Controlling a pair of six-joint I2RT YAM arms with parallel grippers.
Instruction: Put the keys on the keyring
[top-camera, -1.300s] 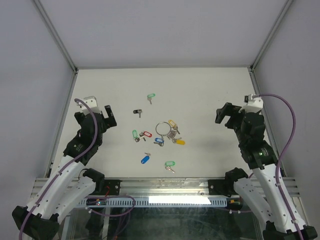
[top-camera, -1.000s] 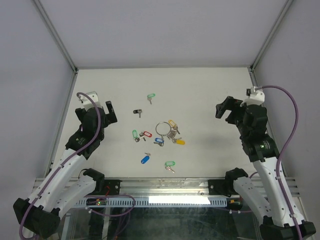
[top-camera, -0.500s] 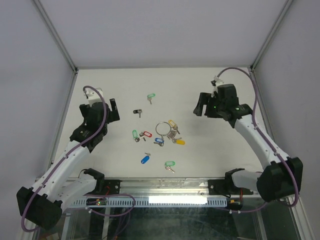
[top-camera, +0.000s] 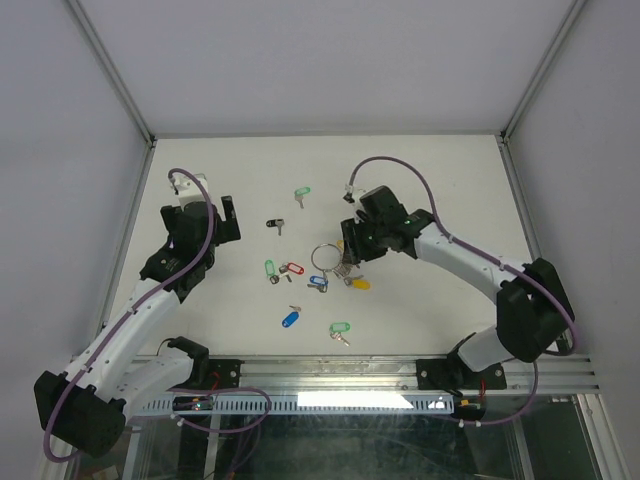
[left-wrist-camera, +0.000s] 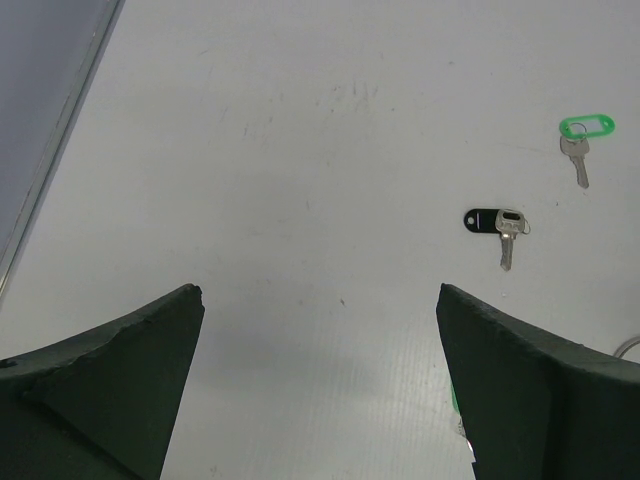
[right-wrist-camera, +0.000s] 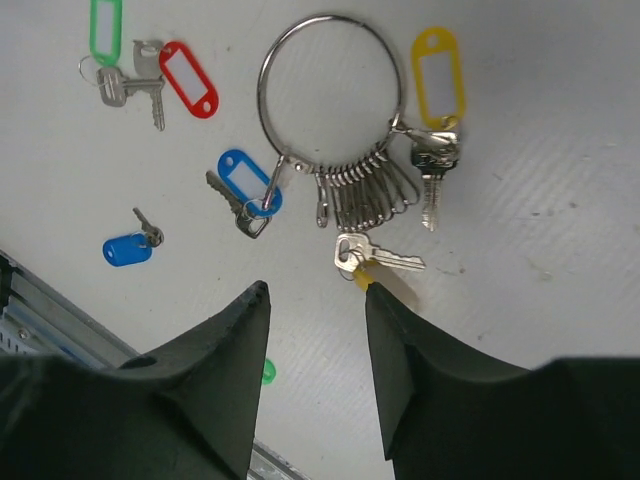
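The keyring (top-camera: 327, 256) lies mid-table, a silver wire ring with a cluster of small metal clips and a yellow tag (right-wrist-camera: 438, 62); its wire fills the top of the right wrist view (right-wrist-camera: 330, 15). My right gripper (top-camera: 352, 250) hovers over its right side, open and empty (right-wrist-camera: 315, 290). A silver key with a yellow tag (right-wrist-camera: 375, 258) lies just beyond its fingertips. Loose keys lie around: red tag (right-wrist-camera: 188, 78), green tag (right-wrist-camera: 104, 25), blue tag (right-wrist-camera: 243, 180), solid blue tag (right-wrist-camera: 127, 250). My left gripper (top-camera: 228, 220) is open and empty (left-wrist-camera: 320, 290) above bare table.
A black-tagged key (left-wrist-camera: 495, 222) and a green-tagged key (left-wrist-camera: 585, 127) lie ahead and right of the left gripper. Another green-tagged key (top-camera: 340, 328) lies near the front edge. Metal frame rails (top-camera: 130, 215) border the white table.
My right arm has swung left from the table's right side to over the keyring. My left arm has edged forward a little. The keys have not moved.
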